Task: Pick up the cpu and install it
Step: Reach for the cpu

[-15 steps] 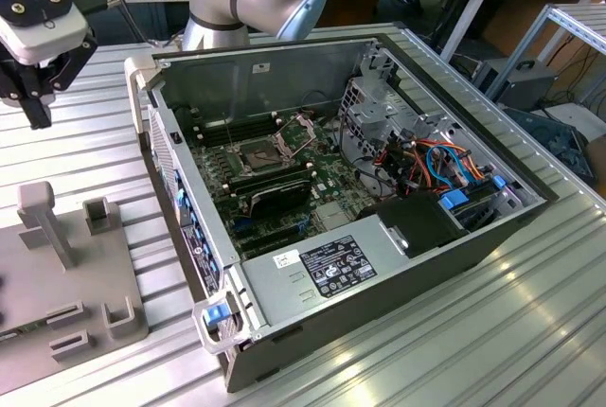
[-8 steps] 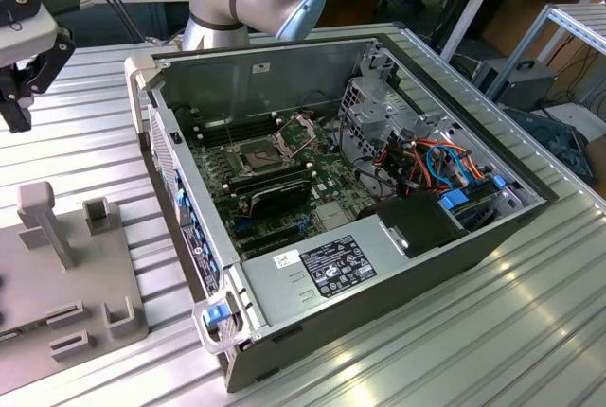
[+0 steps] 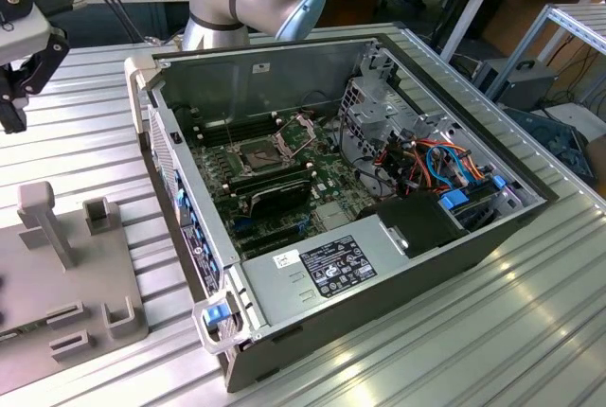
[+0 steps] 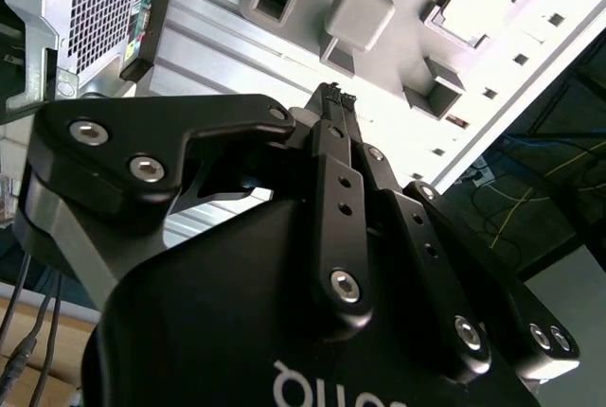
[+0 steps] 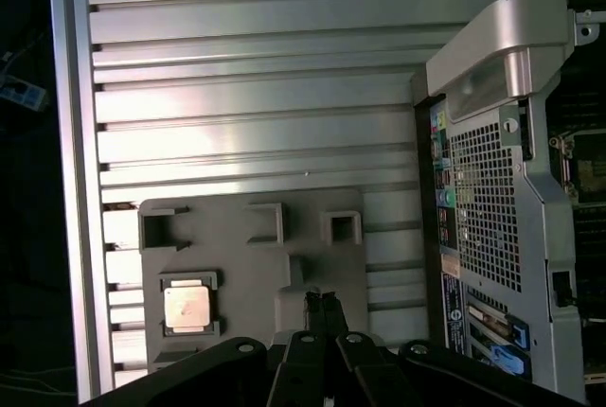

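My black two-fingered claw hangs pinched together, gripping nothing. Just beyond its tips, the small flat square cpu with a silver-grey metal lid lies in a recess of the grey moulded fixture plate. I judge it light, stiff and delicate underneath (take opposite edges only). Farthest off stands the open grey metal computer case.

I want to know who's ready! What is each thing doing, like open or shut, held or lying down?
cpu: lying flat in its pocket on the grey tray, not held.
gripper: shut, empty, pointing at the tray.
socket: open, plate lifted.
computer case: open, side panel off.
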Available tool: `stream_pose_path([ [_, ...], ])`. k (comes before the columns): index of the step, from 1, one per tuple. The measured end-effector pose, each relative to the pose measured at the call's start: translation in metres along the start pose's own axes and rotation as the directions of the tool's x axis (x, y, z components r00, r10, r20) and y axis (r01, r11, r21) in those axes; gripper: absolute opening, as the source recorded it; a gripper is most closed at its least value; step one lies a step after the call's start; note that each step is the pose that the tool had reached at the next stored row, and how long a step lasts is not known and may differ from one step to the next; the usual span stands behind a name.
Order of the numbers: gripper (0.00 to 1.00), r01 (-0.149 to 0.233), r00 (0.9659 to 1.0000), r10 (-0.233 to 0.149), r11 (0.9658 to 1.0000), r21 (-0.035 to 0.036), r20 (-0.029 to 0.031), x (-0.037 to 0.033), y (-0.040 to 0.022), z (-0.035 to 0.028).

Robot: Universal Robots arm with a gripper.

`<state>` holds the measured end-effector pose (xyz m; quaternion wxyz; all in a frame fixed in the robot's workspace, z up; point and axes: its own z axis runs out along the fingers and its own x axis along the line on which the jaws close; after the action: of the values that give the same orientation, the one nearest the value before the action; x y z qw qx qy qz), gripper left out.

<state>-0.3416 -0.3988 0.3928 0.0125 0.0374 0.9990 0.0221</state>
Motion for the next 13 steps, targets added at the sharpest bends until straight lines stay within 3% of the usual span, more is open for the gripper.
stream_pose_path([
  [2,0.11,0.0,1.0,0.0,1.0,0.0,0.0,0.0009,-0.0001,0.0],
  [6,0.11,0.0,1.0,0.0,1.0,0.0,0.0,0.0103,-0.0008,0.0],
  [7,0.11,0.0,1.0,0.0,1.0,0.0,0.0,0.0145,-0.0011,0.0],
  [8,0.11,0.0,1.0,0.0,1.0,0.0,0.0001,0.0245,-0.0019,0.0002],
  [9,0.11,0.0,1.0,0.0,1.0,0.0,0.0001,0.0297,-0.0023,0.0002],
  [13,0.11,0.0,1.0,0.0,1.0,-0.0001,0.0001,0.0428,-0.0032,0.0004],
])
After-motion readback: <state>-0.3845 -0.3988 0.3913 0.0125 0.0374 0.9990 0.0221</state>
